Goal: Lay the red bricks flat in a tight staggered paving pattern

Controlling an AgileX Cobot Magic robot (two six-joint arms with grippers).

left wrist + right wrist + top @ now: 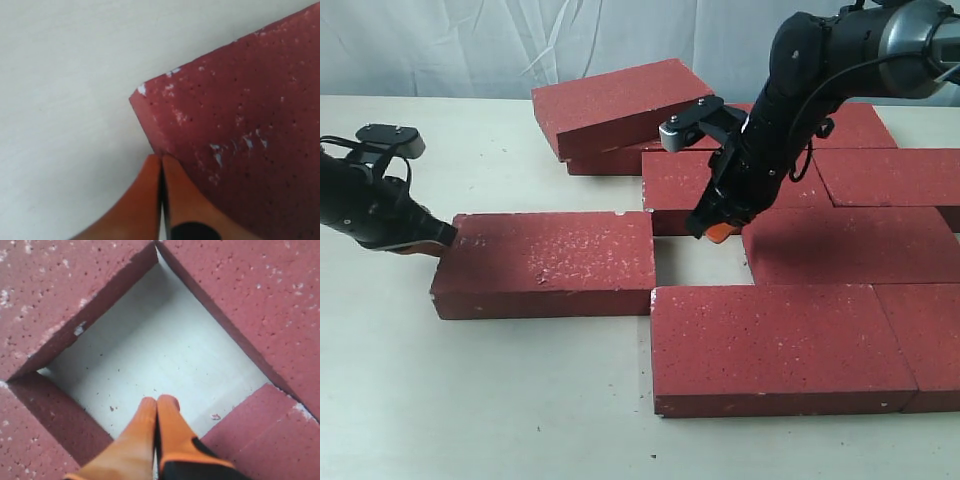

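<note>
I'm closing up the paving: my left claw, pinched shut and empty, butts the loose brick just ahead. My right claw, shut too, hangs above the gap. Next, I judge, comes a straight shove.

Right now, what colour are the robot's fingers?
Orange fingers, black further back; the right wrist view shows them best.

Bricks: dark red, grainy, dotted with white specks and tiny dark pores; one corner shows white chips in the left wrist view.
Worktop: plain pale cream, with a few dark crumbs.
Jaws: bright orange on both arms, with a black patch near the base.
Right arm: black, with a grey metallic joint up top.
Left arm: black.
Backdrop: white cloth with pale grey creases.
</note>
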